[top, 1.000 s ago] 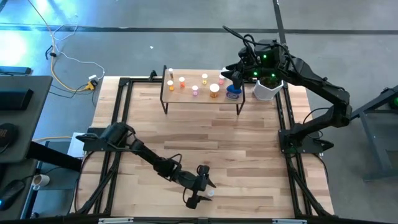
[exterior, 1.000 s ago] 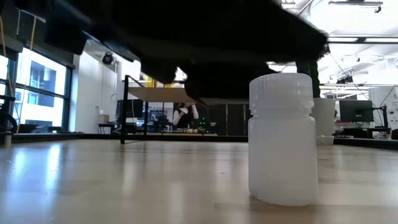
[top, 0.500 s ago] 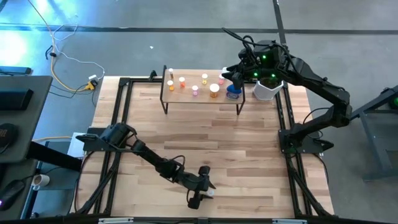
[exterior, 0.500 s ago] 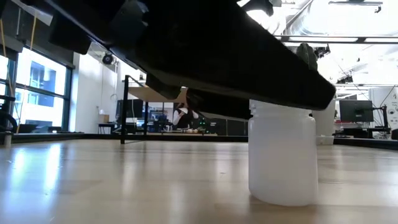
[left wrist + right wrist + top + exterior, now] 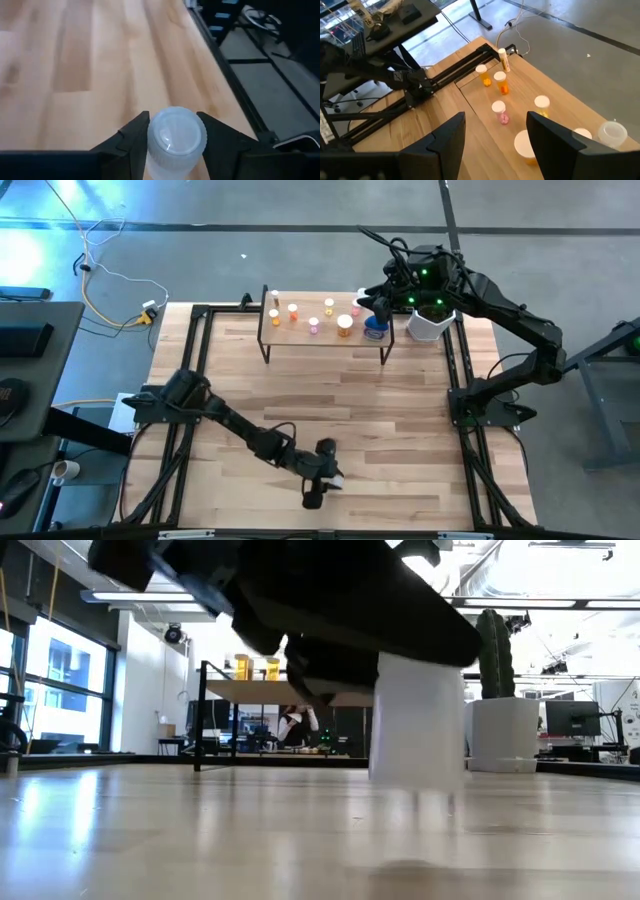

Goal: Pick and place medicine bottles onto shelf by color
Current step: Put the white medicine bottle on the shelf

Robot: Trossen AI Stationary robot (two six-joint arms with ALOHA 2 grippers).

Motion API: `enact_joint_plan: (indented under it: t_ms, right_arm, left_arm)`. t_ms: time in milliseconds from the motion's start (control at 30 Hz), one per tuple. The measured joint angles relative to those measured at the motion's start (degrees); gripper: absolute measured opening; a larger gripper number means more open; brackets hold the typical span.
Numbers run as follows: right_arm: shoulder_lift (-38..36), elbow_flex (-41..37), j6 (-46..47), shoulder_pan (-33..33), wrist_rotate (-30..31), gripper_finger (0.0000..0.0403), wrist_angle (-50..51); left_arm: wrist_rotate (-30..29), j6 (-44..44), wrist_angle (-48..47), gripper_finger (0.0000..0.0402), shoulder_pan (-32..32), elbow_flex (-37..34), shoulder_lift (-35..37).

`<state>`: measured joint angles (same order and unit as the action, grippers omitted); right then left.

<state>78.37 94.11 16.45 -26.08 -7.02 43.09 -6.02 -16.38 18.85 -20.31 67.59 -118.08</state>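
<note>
A small white medicine bottle (image 5: 176, 145) sits between the fingers of my left gripper (image 5: 324, 478), near the table's near edge; in the low view this bottle (image 5: 418, 725) hangs above the tabletop. The shelf (image 5: 300, 338) stands at the far side on thin black legs. On it are orange bottles (image 5: 275, 315), a pink one (image 5: 314, 327) and a blue jar (image 5: 375, 330). My right gripper (image 5: 495, 135) hovers open above the shelf's right end, nothing between its fingers. My left gripper pinches the white bottle between its two fingers, one on each side of the ribbed cap (image 5: 154, 142) at the bottle's top. The fingers (image 5: 131, 142) come slanting down from the table's left. The bottle hangs upright below them, its base (image 5: 415, 778) clear of the table.
A white pot with a green cactus (image 5: 428, 323) stands right of the shelf, under my right arm. A black frame rail (image 5: 470, 440) runs along the table's sides. Bare wooden tabletop (image 5: 380, 430) lies between my left gripper and the shelf.
My left gripper has taken hold of the white bottle at its cap and risen. The bottle stood on the table a second ago; it is now lifted clear and still upright.
</note>
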Motion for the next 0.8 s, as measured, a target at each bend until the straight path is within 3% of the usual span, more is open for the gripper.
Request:
enact_joint_plan:
  t_ms: [133, 267, 800]
  right_arm:
    - [0.0, 0.0, 0.0, 0.0, 0.0, 0.0201, 0.7]
    - [0.0, 0.0, 0.0, 0.0, 0.0, 0.0201, 0.7]
    - [0.0, 0.0, -1.0, -0.1, 2.3, 0.0201, -0.2]
  left_arm:
    - [-1.0, 0.0, -4.6, 0.0139, 1.8, 0.0, 4.1]
    - [2.1, 1.3, -7.0, 0.0125, 4.9, 0.0, 8.2]
    - [4.3, 11.1, -24.1, 0.0133, 21.2, -0.9, 31.7]
